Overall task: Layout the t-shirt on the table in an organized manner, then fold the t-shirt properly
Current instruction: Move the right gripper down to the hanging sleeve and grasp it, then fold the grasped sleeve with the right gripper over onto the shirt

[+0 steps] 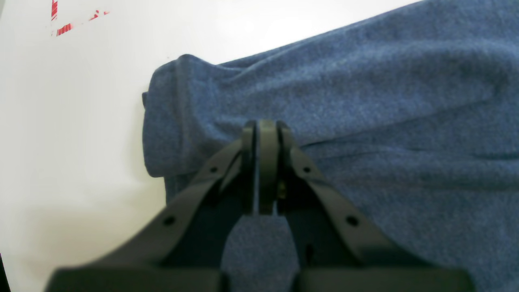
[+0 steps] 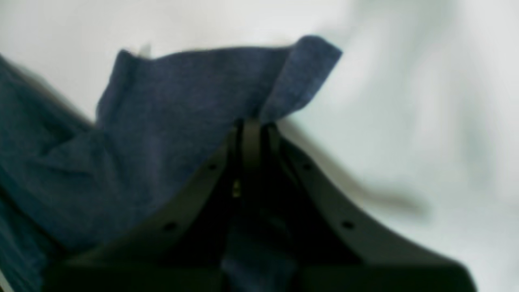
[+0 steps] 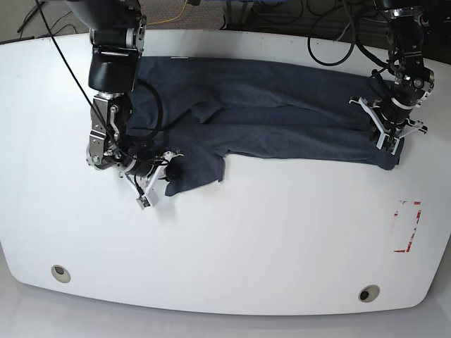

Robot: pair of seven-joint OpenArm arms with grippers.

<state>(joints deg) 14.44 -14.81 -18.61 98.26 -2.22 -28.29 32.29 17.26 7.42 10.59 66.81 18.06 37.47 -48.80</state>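
T-shirt (image 3: 282, 91): creased heathered cotton; left gripper (image 1: 265, 123) clenched, right gripper (image 2: 257, 123) pinching a soft corner.

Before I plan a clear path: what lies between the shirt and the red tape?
Only bare tabletop separates the shirt from the red tape, in the base view.

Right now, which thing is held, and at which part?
The dark navy cloth t-shirt, pinched by the right pincer near a protruding corner.
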